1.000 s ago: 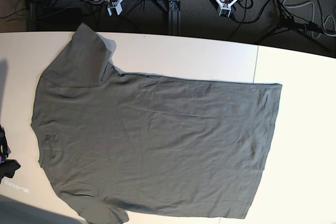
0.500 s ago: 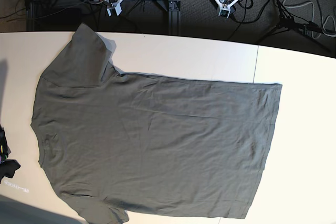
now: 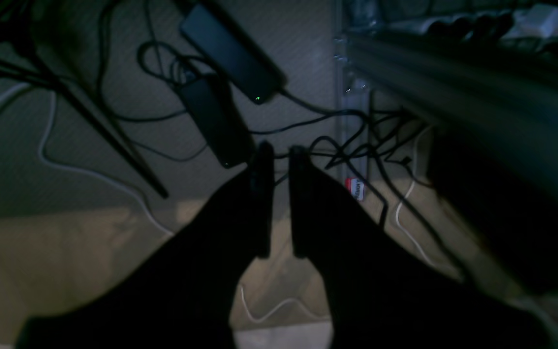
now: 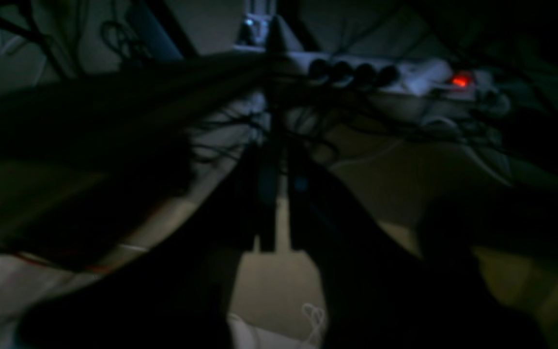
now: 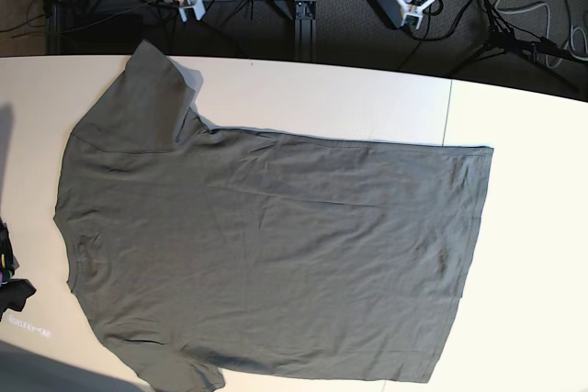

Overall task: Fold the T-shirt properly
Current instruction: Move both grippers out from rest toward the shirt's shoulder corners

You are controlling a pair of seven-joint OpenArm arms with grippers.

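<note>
Step in hand: the opening of the fold is judged not yet begun; the T-shirt [image 5: 266, 254] is laid out flat and unfolded, and no cloth is held.
T-shirt position: spread across the middle and left of the base view on the desk [image 5: 514, 227], collar toward the left edge, hem toward the right, one sleeve at upper left, the other cut off at the lower edge.
Left gripper [image 3: 279, 194]: seen from its wrist view against floor and cables; jaws drawn narrow with a thin gap, nothing between them.
Right gripper [image 4: 279, 203]: seen dimly from its wrist view; jaws likewise nearly closed and empty.
Arm position: both are starting to move at the top of the base view, beyond the far desk edge and well apart from the cloth.
Next move: jaws are to be opened and brought down onto an edge or sleeve, so that a single layer can be pinched.
Material: thin matte olive-grey knit, limp, with faint creases.
Desk surface: smooth, pale, with a seam at right.
</note>
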